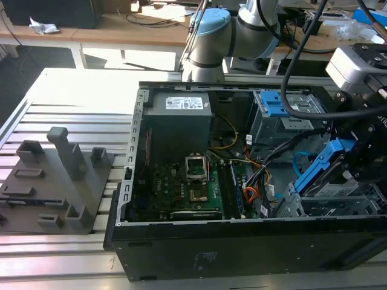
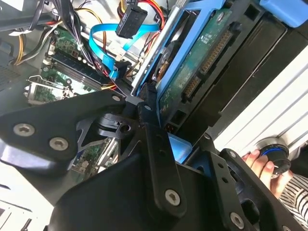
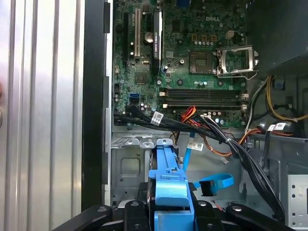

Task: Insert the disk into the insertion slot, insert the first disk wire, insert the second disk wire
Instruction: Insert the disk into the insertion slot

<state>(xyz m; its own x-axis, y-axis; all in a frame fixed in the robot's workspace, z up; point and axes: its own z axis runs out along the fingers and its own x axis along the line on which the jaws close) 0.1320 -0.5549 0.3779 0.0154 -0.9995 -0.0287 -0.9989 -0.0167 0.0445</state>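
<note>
1. My fingers (image 2: 149, 115) are closed on the disk (image 1: 317, 166) and grip its bright blue caddy by the edges. In the first wrist view the caddy (image 3: 168, 180) runs straight out from between them.
2. The disk hangs tilted inside the open computer case (image 1: 242, 241), at the end of the case nearest the desk's edge on the exterior view's right. Its lower end points down toward the insertion slot (image 1: 338, 208), the perforated silver-grey cage in that corner of the case. I cannot tell whether the two touch, and the disk is not yet seated in the cage.
3. In the second wrist view the disk's green circuit board (image 2: 202, 53) faces the camera, with its connector row in sight.
4. The second disk wire (image 1: 297, 162) loops loose just beside the disk, between it and the motherboard (image 1: 187, 181). Its flat light-blue band (image 2: 103, 45) curls under a dark plug (image 2: 132, 21) on red and yellow leads.
5. A larger bay with blue latches (image 1: 281, 106) sits deeper in the case.
6. A grey fixture (image 1: 57, 181) stands on the desk (image 1: 66, 90) near its edge on the exterior view's left, well apart from the case.
7. A person's hand (image 2: 260, 166) rests by a round knob outside the case.
</note>
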